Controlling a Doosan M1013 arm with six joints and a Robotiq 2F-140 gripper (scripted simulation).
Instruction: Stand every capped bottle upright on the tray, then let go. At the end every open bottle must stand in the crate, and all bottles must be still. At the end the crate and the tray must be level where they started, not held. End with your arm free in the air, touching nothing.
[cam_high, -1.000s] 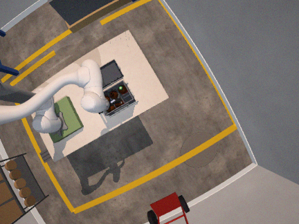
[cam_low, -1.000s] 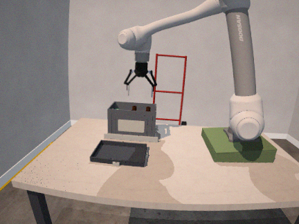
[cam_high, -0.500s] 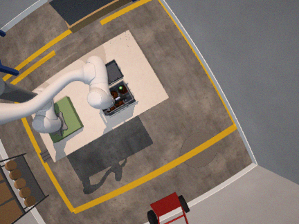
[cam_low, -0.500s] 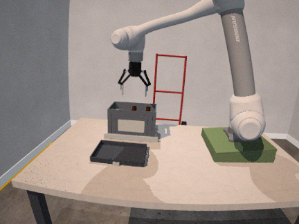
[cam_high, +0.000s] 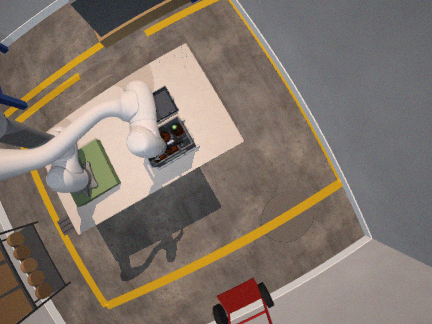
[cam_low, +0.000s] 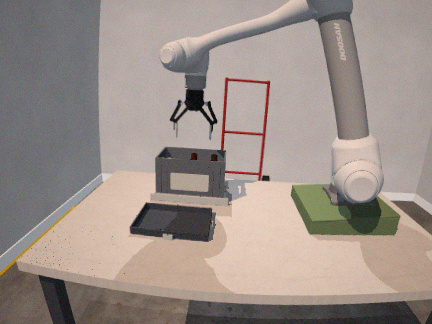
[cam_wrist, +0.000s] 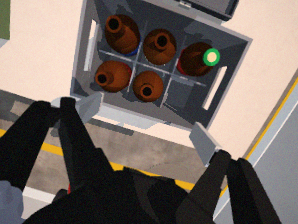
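Note:
A grey crate (cam_wrist: 159, 60) with divided cells stands on the table; it also shows in the side view (cam_low: 190, 171) and the overhead view (cam_high: 172, 141). It holds several brown bottles. One has a green cap (cam_wrist: 211, 57) and stands in a corner cell; the others (cam_wrist: 122, 34) are open-necked. One corner cell looks empty. A dark flat tray (cam_low: 174, 221) lies in front of the crate, with nothing on it. My gripper (cam_low: 193, 128) hangs well above the crate, fingers spread wide and empty; it also shows in the wrist view (cam_wrist: 150, 127).
A green base block (cam_low: 344, 209) carries the arm at the table's right. A red frame (cam_low: 244, 131) stands behind the table. The table edge runs close beside the crate (cam_wrist: 150, 155).

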